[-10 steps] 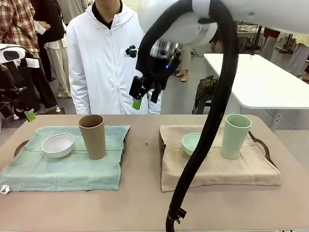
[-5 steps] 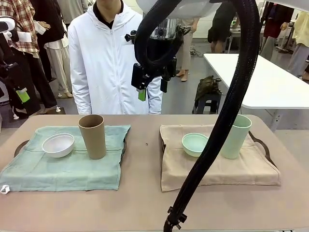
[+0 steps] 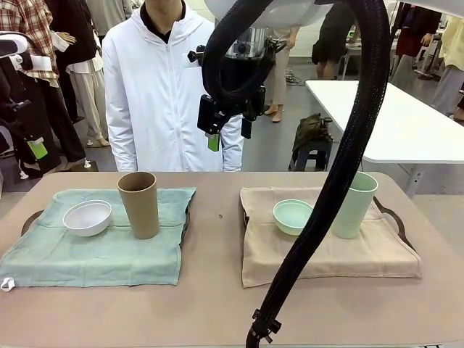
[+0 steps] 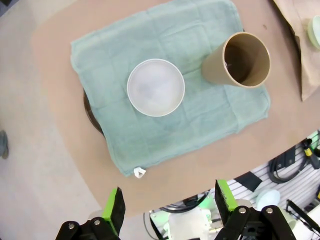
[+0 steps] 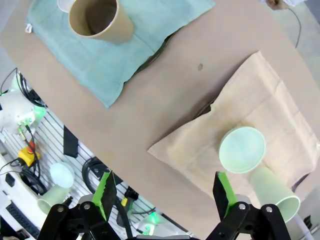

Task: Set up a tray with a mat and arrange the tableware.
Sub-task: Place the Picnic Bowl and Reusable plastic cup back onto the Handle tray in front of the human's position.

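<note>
Tan-brown cup [image 3: 138, 204] as landmark, upright on green mat [image 3: 101, 239] at table left in front view. Small white bowl [image 3: 88, 217] just beside cup, toward the mat's left edge, also on green mat. Dark tray handle [image 3: 30, 219] peeking from under mat, past bowl. Beige mat [image 3: 326, 239] well apart from cup, across bare table strip; on it mint-green bowl [image 3: 293, 216] and tall mint-green cup [image 3: 353, 204] side by side, upright. Right gripper [image 3: 226, 127] high above table, behind and right of brown cup, in front of person in white coat [image 3: 163, 87]; jaws apart, holding nothing. Left gripper [image 3: 32, 148] far left of cup, raised off table edge, green pad visible.

Left wrist view, looking down: brown cup [image 4: 239, 60] on green mat [image 4: 170, 85], white bowl [image 4: 155, 87] next to it, nearer mat centre. Left gripper [image 4: 170, 202] wide open near bottom edge, empty, well clear of cup.

Right wrist view, looking down: brown cup [image 5: 99, 19] at top on green mat [image 5: 115, 45]; beige mat [image 5: 250, 135] well apart from it with mint bowl [image 5: 241, 149] and mint cup [image 5: 275, 192] touching or nearly. Right gripper [image 5: 165, 192] spread wide, empty.
</note>
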Robot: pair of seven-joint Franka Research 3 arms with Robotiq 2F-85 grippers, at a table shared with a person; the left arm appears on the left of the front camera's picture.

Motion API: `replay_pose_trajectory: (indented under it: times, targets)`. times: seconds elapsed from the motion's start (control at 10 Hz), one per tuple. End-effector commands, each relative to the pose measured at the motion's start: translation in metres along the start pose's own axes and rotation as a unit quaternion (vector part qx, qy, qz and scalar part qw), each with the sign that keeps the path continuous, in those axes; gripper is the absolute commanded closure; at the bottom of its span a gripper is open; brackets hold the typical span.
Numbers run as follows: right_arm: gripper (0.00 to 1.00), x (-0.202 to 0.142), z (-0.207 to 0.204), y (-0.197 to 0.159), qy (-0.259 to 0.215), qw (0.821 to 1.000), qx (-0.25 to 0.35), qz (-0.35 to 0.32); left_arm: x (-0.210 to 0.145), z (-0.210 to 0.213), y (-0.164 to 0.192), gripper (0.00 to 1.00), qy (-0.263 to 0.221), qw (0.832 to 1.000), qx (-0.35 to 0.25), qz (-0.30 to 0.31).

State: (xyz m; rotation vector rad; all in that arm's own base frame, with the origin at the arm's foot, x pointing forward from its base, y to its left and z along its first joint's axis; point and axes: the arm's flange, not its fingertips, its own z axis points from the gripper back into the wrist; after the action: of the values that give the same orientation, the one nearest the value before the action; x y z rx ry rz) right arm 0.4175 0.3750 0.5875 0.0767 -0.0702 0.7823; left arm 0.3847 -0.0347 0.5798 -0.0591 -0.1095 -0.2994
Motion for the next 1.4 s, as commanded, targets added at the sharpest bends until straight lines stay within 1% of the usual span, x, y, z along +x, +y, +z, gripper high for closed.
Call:
replay_pose_trajectory:
  times: [0.0, 1.3]
  targets:
    - [0.0, -0.0003, 0.0009, -0.0011, -0.002, 1.0, 0.001, 0.0, -0.0003, 0.0006, 0.0, 0.05, -0.002, 1.0, 0.001, -0.002]
    - [0.0, -0.0003, 0.0009, -0.0011, -0.002, 1.0, 0.001, 0.0, -0.0003, 0.0006, 0.0, 0.05, -0.002, 1.0, 0.001, -0.002]
